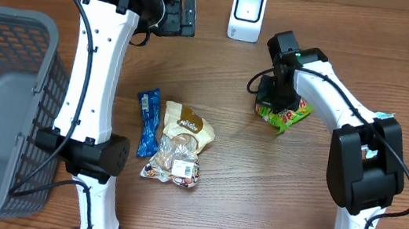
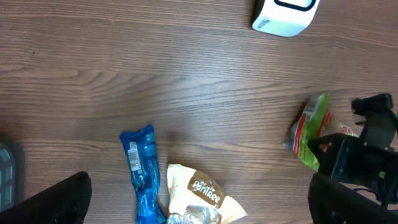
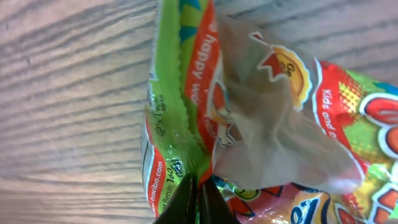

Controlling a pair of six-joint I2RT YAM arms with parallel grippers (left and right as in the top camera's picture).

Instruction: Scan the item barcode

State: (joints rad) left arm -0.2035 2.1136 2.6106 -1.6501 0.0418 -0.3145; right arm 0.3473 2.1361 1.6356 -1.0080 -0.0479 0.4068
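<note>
Right end effector [image 3: 200, 185], clamped on the crinkly green-and-red plastic sweet bag [image 3: 180, 93], has the white box-shaped barcode scanner [image 1: 247, 14] nearby, farther out and leftward.

Green-red candy bag [image 1: 290, 116] crumpled, right of centre; white scanner [image 1: 247, 14] upright behind.

A flat brown wood-grain tabletop [image 1: 258, 185] fills the whole background under soft, even light, with faint shadows.

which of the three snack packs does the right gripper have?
The green-and-red Haribo bag: the right gripper is shut on its edge. The blue wrapper and the tan PanTree bag lie mid-table, apart from both grippers.
</note>
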